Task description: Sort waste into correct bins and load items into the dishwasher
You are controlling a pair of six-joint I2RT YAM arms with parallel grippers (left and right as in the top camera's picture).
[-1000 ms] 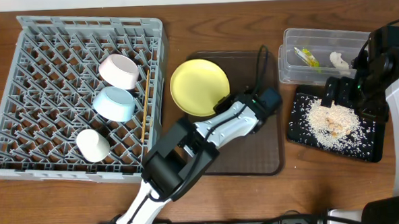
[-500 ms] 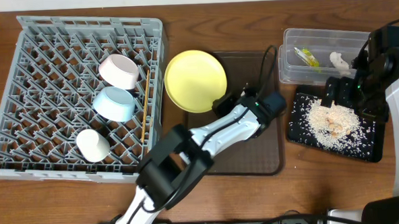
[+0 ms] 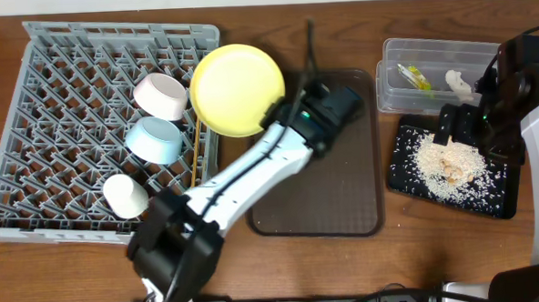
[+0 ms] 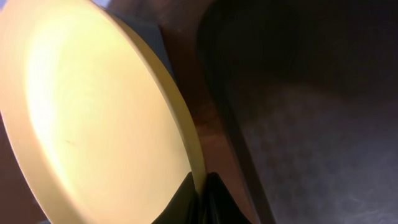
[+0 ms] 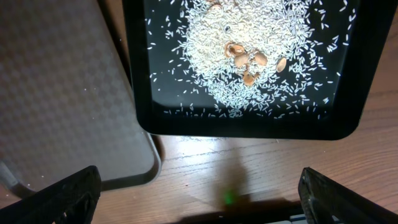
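Observation:
My left gripper (image 3: 281, 111) is shut on the rim of the pale yellow plate (image 3: 238, 89), which hangs tilted over the right edge of the grey dishwasher rack (image 3: 109, 32). The left wrist view shows the plate (image 4: 93, 112) edge pinched at my left gripper (image 4: 200, 185). In the rack lie a pinkish-white bowl (image 3: 162, 95), a light blue bowl (image 3: 155, 140), a white bowl (image 3: 126, 195) and chopsticks (image 3: 196, 145). My right gripper (image 5: 205, 199) stands open and empty over the black tray (image 5: 249, 127) that holds the rice scraps (image 5: 230, 50).
A clear tub (image 3: 390, 91) at the back right holds the green-and-yellow wrapper (image 3: 414, 75) and a white paper scrap (image 3: 459, 84). The dark brown serving tray (image 3: 335, 185) lies between the rack and the black tray (image 3: 490, 199). A cable runs along my left arm.
My left arm has lifted the plate off the brown serving tray and carried it back and to the left, to the rack's right edge. The right arm has not moved.

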